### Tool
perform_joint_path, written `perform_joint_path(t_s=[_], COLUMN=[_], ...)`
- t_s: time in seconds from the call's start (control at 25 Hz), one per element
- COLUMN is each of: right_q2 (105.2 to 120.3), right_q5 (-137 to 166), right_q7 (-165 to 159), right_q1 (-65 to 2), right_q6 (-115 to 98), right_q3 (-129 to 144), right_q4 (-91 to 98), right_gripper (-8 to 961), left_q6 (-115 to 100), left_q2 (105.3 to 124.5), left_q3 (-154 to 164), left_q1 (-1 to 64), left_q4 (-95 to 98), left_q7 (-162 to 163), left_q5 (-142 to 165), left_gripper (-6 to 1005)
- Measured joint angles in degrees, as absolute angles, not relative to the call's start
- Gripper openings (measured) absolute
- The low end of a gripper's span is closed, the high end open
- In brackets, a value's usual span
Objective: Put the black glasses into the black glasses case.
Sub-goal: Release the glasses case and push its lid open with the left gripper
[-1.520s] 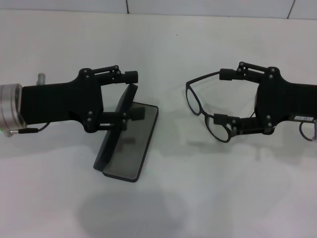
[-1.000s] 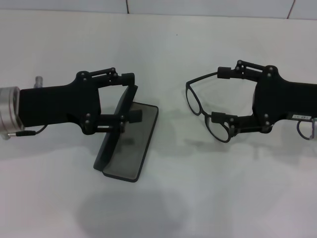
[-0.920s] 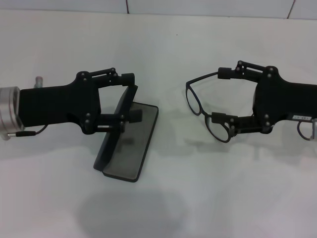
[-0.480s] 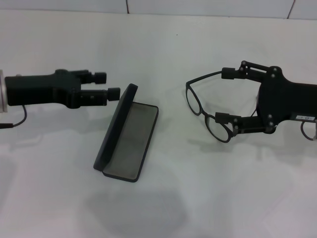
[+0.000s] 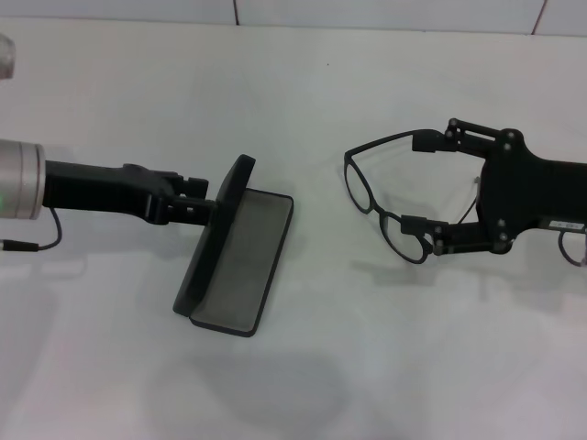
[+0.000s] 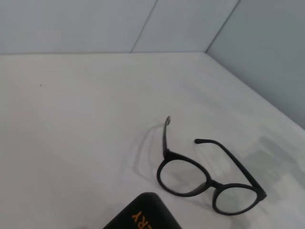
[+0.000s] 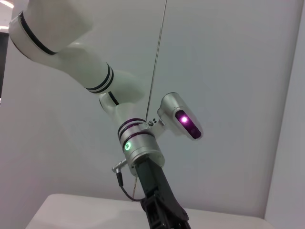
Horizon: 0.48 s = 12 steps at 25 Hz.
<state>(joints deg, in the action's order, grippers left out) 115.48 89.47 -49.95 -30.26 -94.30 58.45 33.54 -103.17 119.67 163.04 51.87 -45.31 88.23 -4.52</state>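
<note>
The black glasses case (image 5: 240, 266) lies open at centre left in the head view, grey lining up, its lid (image 5: 216, 231) standing tilted on the left side. My left gripper (image 5: 200, 203) is turned edge-on and reaches in from the left against the lid's outer face near its far end. The black glasses (image 5: 385, 216) rest unfolded on the table to the right. My right gripper (image 5: 420, 183) is open, its fingers well above the glasses. The left wrist view shows the glasses (image 6: 209, 182) and a case corner (image 6: 140, 218) with orange lettering.
The white table (image 5: 303, 367) runs to a wall seam at the back. The right wrist view looks across at the left arm (image 7: 138, 143) and its wrist camera (image 7: 181, 117).
My left gripper left its straddle of the lid, drew back left, turned edge-on and came back against the lid's outer side. My right gripper barely moved; the glasses and case stayed put.
</note>
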Motion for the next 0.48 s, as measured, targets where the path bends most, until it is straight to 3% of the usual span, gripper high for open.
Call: perform_joint_path(t_s=[0.48], right_q2=[115.60], right_q5=[89.25], right_q7=[-49.21], right_q1=[-29.87], right_q6=[-94.30], right_q3=[58.28], right_q4=[33.61], right_gripper=[873], left_q6=[-98.75], left_q2=[119.57], left_q3=[163.04], left_q1=[53.98], left_q4=[-41.60], left_q7=[90.38], left_q5=[0.96], left_gripper=[816])
